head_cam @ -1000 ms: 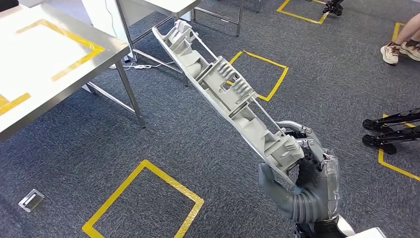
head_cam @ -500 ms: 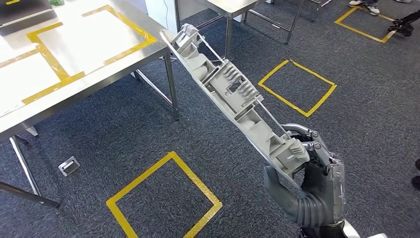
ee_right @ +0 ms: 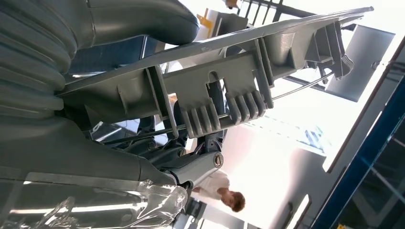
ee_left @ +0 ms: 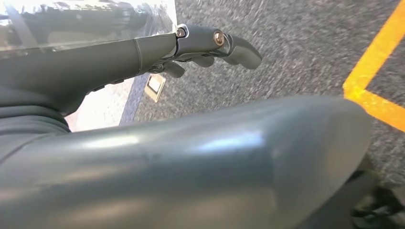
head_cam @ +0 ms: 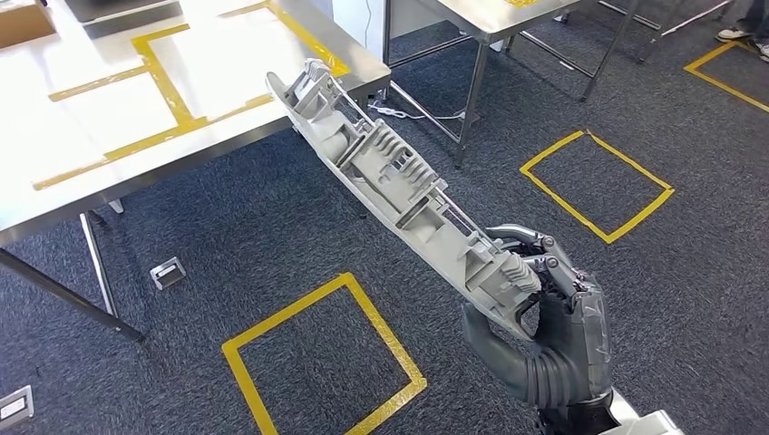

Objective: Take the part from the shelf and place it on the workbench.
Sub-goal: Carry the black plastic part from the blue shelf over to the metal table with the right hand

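Carrying the part (head_cam: 399, 195) gripped in our right hand (head_cam: 553, 317), left hand (ee_left: 210, 45) loosely curled and empty, we next must reach the counter (head_cam: 109, 118) and lay it flat.

Dark grey carpet floor (head_cam: 272, 227) marked with yellow tape, steel tables around.

I see a steel table (head_cam: 54, 181) at upper left, its bright top crossed by yellow tape lines (head_cam: 168, 77), its thin legs standing on the carpet. A second steel table (head_cam: 494, 14) stands behind it, a white cable (head_cam: 399, 111) lying by its legs. Two yellow tape squares mark the floor: one near (head_cam: 322, 358), one farther right (head_cam: 598, 186). A small metal outlet cover is set into the carpet beside the near table's leg.
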